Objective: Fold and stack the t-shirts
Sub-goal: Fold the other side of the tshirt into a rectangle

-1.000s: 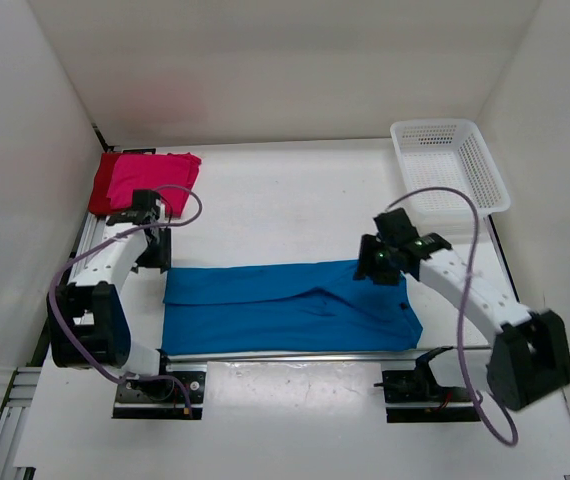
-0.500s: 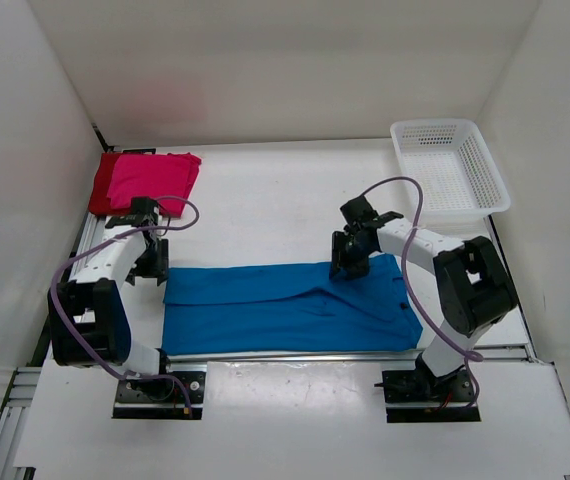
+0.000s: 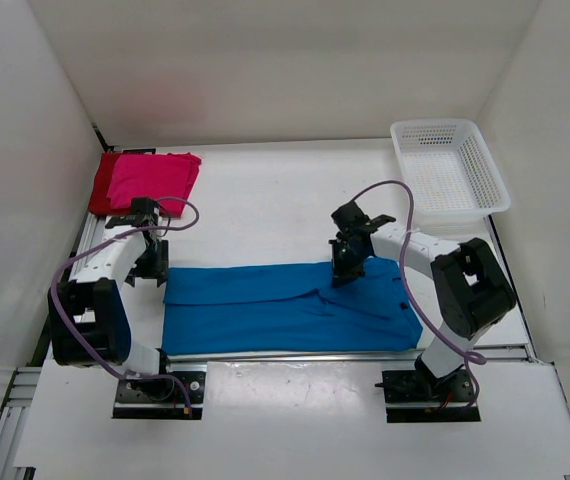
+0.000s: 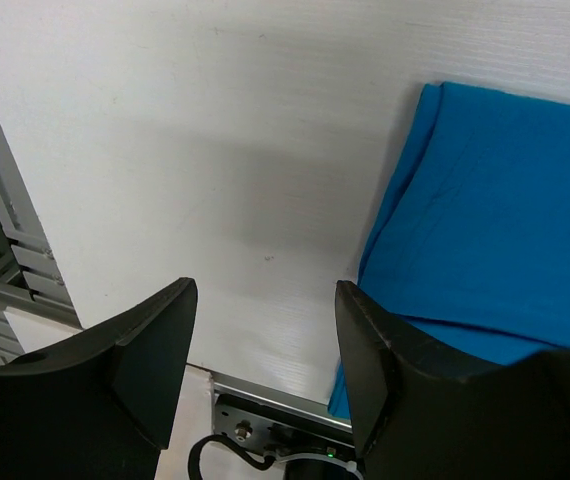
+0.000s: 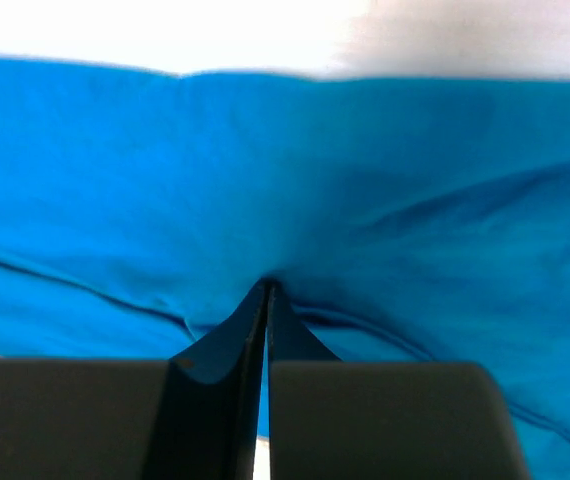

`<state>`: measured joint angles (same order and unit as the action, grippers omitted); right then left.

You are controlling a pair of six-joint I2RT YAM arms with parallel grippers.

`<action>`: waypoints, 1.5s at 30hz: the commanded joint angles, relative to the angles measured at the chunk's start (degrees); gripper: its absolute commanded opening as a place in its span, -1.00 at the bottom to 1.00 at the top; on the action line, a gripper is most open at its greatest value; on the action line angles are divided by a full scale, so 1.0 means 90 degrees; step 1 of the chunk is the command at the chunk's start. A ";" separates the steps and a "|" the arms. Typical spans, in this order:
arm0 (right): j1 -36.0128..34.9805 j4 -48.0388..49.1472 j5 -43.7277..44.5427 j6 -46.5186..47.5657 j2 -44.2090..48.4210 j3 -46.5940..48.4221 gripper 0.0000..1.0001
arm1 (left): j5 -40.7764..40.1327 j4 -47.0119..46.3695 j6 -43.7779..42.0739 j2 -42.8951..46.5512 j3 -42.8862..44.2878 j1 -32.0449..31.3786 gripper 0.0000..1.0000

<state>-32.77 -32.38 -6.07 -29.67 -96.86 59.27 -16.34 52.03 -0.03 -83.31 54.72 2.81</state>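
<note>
The blue t-shirt (image 3: 265, 305) lies folded into a long band across the near middle of the table. My right gripper (image 3: 343, 268) is pressed down well inside its far edge, by the lengthwise crease, right of centre. In the right wrist view the gripper (image 5: 267, 285) is shut, and the blue t-shirt (image 5: 415, 150) puckers at its tips. My left gripper (image 3: 150, 268) hovers open just off the band's left end. Its wrist view shows the gripper (image 4: 265, 290) over bare table, with the blue t-shirt (image 4: 495, 220) beside the right finger. The pink t-shirt (image 3: 150, 180) lies folded on the dark red t-shirt (image 3: 103, 195) at the back left.
A white mesh basket (image 3: 450, 165) stands at the back right by the wall. An aluminium rail (image 3: 295, 354) runs along the near table edge, and another rail (image 4: 5, 230) runs down the left side. White walls close in the table on three sides.
My right arm swung left and down onto the blue t-shirt inside its far edge, by the crease, and its jaws shut there. The left arm moved only slightly at first, then held still, open.
</note>
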 commanded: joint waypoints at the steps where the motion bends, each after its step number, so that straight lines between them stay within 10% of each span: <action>1: -0.0118 -0.0269 -0.0127 0.0074 0.0342 -0.0013 -1.00 | -0.0011 0.0010 0.0004 -0.0011 0.0063 0.0010 0.37; 10: -0.0967 -0.0942 -0.0370 0.0494 0.0459 -0.0091 -0.94 | -0.0128 0.0068 0.0004 -0.0128 0.0121 0.0010 0.37; 23: -0.1524 -0.1304 -0.0587 0.0845 0.1748 -0.0355 -0.24 | -0.0323 0.0127 0.0004 -0.0499 0.0326 0.0010 0.37; 28: -0.0725 -0.1304 -0.0069 0.0856 0.1622 -0.0033 -0.27 | -0.0323 0.0186 0.0004 -0.0558 0.0444 0.0010 0.37; 31: -0.0083 -0.1304 0.0632 0.0339 0.1505 -0.0159 0.16 | -0.0129 0.0186 0.0004 -0.0558 0.0522 0.0010 0.39; 37: 0.1609 -0.1177 0.1873 -0.0520 0.0842 0.0055 0.36 | 0.0136 -0.0556 0.0004 -0.0958 0.1058 -0.0116 0.44; 45: 0.1923 -0.1197 0.2334 -0.0844 -0.0836 0.1139 0.43 | 0.0292 -0.0928 0.0004 -0.1573 0.1206 -0.0302 0.44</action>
<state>-15.09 -42.70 11.55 -35.35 -100.38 66.81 -15.46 45.74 -0.03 -97.17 64.64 0.56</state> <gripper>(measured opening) 0.713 0.719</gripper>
